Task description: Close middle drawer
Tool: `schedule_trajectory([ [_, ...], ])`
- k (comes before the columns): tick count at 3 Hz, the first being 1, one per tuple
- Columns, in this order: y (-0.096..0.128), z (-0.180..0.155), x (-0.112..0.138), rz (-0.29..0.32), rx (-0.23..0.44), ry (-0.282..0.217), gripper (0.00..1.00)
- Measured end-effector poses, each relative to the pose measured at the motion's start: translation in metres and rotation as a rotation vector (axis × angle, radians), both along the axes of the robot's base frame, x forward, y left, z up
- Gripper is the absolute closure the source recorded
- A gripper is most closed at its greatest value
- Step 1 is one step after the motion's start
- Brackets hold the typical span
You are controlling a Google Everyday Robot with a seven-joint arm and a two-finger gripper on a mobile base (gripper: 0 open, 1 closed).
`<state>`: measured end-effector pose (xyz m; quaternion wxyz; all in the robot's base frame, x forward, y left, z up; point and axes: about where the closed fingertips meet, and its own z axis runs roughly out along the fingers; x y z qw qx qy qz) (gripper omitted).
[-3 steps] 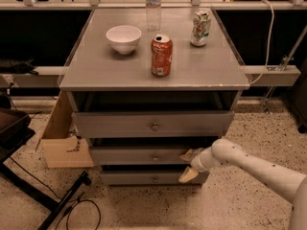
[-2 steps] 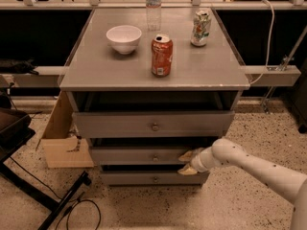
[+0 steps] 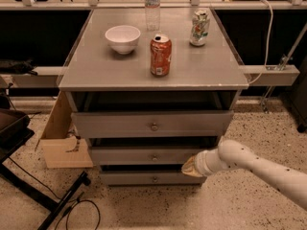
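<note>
STEP close middle drawer | my gripper (image 3: pixel 190 167) sits low at the cabinet's right front; it is shut | middle drawer (image 3: pixel 139 155) lies just left of it, partly pulled out, its knob (image 3: pixel 154 157) further left | I judge I'm set at the front's right end to push it in | red can (image 3: pixel 160 55) and green-white can (image 3: pixel 199 28) stand above: labels unreadable

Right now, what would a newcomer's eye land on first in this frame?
The white arm reaching in from the lower right stands out first, with its gripper at the right end of the middle drawer front. Next comes the red soda can, upright near the centre of the grey cabinet top, with a white bowl further left in the picture.
</note>
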<state>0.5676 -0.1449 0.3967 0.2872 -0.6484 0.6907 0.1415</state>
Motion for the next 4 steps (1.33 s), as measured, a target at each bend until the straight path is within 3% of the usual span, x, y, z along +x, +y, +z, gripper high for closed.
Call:
schedule_trajectory([
  [1, -0.008, 0.031, -0.04, 0.063, -0.053, 0.019, 1.0],
  [2, -0.019, 0.074, -0.077, 0.122, -0.146, 0.014, 1.0],
  [3, -0.032, 0.119, -0.117, 0.145, -0.261, 0.026, 1.0],
  [4, -0.05, 0.182, -0.154, 0.107, -0.36, 0.038, 1.0],
])
